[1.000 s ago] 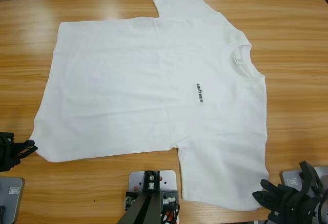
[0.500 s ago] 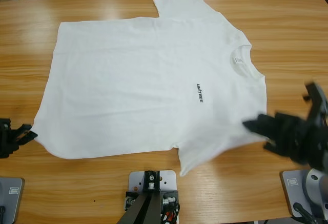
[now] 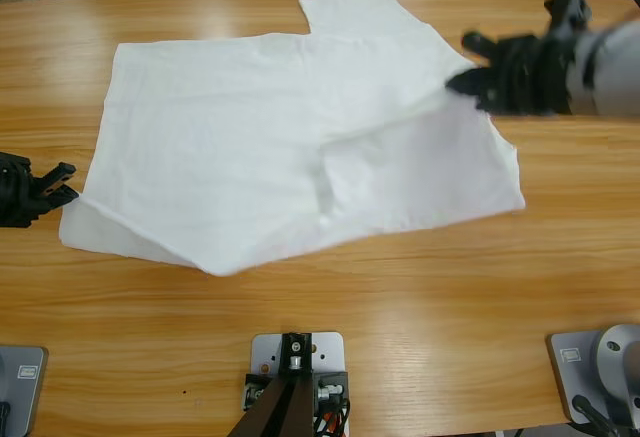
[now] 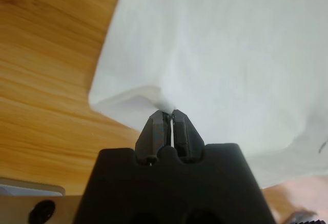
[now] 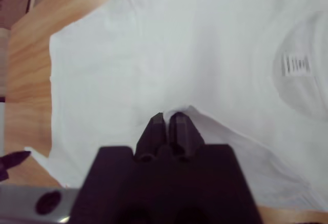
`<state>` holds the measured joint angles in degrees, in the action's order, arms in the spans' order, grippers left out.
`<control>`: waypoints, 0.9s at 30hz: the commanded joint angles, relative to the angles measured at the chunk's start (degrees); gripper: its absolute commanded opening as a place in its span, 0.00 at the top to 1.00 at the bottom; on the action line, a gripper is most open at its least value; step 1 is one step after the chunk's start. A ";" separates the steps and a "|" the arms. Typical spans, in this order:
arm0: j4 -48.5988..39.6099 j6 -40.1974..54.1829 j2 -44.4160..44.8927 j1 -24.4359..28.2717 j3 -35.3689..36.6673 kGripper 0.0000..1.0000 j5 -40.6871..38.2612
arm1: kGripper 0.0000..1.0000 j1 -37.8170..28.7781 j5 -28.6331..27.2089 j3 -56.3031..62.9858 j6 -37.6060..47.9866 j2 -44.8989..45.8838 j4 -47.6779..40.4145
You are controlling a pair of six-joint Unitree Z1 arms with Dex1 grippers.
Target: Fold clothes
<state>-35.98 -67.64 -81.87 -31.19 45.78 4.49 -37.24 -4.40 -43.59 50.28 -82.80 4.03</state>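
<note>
While the right hand (image 3: 470, 75) is hanging over the far right part of the table (image 3: 400, 317), its two black jaws are pressed together on a fold of the white T-shirt (image 3: 250, 157). In the right wrist view the right hand (image 5: 166, 115) is pinching a raised ridge of cloth, and the white neck label (image 5: 297, 64) is showing on the fabric beyond it. From this pinch the near sleeve and the near side of the shirt are lying turned over the body, so a folded layer is covering the middle right part of the garment.

The left hand (image 3: 65, 182) is sitting near the left edge of the table, at the hem corner of the shirt. In the left wrist view the left hand (image 4: 168, 114) is closed on a thin edge of the white cloth, with the jaws almost touching. Next to it the near hem corner is lying doubled over, so a pointed flap is showing at the near left of the shirt.

The shirt is lying across the middle of the wooden table, with the far sleeve (image 3: 350, 7) reaching close to the far edge. The near part of the table is bare wood.
</note>
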 commanded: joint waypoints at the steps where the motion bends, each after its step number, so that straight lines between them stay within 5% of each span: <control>1: 1.56 7.07 -2.33 9.24 2.15 1.00 0.78 | 1.00 8.04 6.41 -7.99 -6.89 -10.29 -0.69; 23: 3.20 9.81 -11.31 8.34 2.31 1.00 -0.24 | 1.00 9.22 8.31 -3.06 -8.41 -5.27 0.63; 24: 3.18 9.81 -12.05 8.34 2.36 0.91 -0.26 | 1.00 9.20 8.36 -1.96 -8.21 -4.92 0.63; 25: 3.11 9.74 -12.72 8.34 2.34 0.45 -0.19 | 1.00 9.20 8.48 -1.10 -8.14 -4.58 0.56; 26: 3.11 9.72 -13.28 8.34 2.36 0.19 -0.19 | 1.00 9.20 8.90 -0.44 -8.09 -4.37 0.54; 27: 3.11 9.72 -13.67 8.36 2.29 0.10 -0.19 | 1.00 9.20 9.54 0.10 -8.09 -4.34 0.47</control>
<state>-33.57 -58.51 -89.99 -22.33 49.45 4.49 -28.89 2.79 -49.39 42.09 -89.73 3.93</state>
